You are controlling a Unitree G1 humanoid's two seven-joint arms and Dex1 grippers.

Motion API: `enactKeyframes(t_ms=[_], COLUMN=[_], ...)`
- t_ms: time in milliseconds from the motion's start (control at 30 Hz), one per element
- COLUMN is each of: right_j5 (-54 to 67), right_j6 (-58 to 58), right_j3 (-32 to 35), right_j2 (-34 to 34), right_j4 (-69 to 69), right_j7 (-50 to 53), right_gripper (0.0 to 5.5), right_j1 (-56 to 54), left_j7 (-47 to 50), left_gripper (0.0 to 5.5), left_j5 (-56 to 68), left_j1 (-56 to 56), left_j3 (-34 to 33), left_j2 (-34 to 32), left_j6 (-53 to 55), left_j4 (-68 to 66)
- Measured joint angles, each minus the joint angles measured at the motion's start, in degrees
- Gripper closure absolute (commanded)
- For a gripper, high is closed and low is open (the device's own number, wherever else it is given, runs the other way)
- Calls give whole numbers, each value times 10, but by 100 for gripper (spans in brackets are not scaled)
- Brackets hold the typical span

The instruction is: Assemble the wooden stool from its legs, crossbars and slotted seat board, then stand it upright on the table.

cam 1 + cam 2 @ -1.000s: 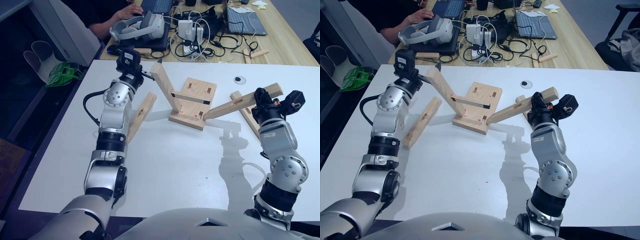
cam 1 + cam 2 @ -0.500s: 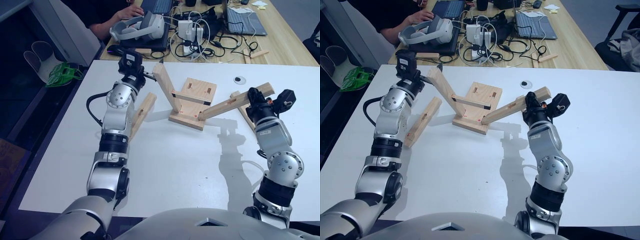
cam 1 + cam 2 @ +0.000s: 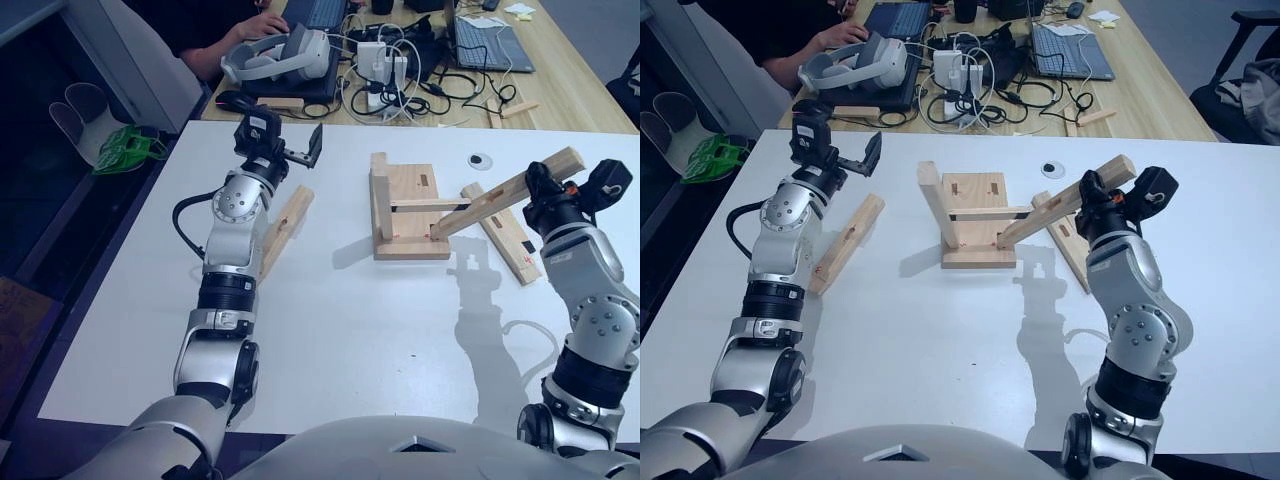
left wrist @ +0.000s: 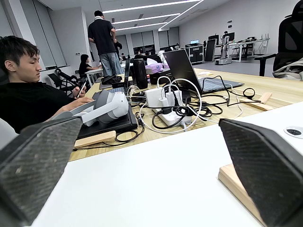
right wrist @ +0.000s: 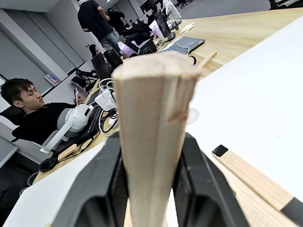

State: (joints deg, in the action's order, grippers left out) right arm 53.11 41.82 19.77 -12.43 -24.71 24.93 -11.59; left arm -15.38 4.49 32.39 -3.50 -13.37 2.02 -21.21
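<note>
Mid-table: seat board lies flat, an upright leg on its left edge.
Your right gripper: clamped on a second leg, long axis slanting down-left to the board's near-right corner.
Your left gripper: fingers spread, holding nothing, nearest the loose leg.

right gripper | clamped on wooden leg | loose wooden bar on table

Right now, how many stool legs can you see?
4. The standing leg rises from the seat board; the held leg tilts in the right gripper; the left loose leg lies by the left arm; the right loose leg lies beneath the held one.
</note>
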Motion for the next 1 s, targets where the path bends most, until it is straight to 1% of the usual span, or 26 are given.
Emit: enactKeyframes(t_ms=[100, 200, 367, 500, 700, 1000], right_j5=[-3, -7, -12, -29, -76, -104], right_j6=[-1, 1, -1, -1, 1, 22], right_j3=[4, 2, 1, -13, -62, -80], right_j2=[-24, -59, -93, -119, -146, -154], right_j4=[30, 75, 133, 143, 115, 121], right_j7=[-45, -116, -192, -241, -279, -295], right_gripper=[448, 448, 448, 448, 448, 448], right_j1=[-9, -23, -43, -47, -46, -69], left_j7=[1, 4, 10, 13, 16, 18], left_gripper=[10, 10, 10, 10, 10, 10], left_j5=[0, 0, 0, 0, 0, 0], left_j1=[0, -1, -5, -7, -11, -12], left_j3=[-3, -4, -4, -4, -4, -3], left_j2=[0, 0, 5, 7, 9, 19], left_j6=[-6, -10, -10, -10, -10, -10], left_j4=[-1, -2, -2, -1, -1, -1])
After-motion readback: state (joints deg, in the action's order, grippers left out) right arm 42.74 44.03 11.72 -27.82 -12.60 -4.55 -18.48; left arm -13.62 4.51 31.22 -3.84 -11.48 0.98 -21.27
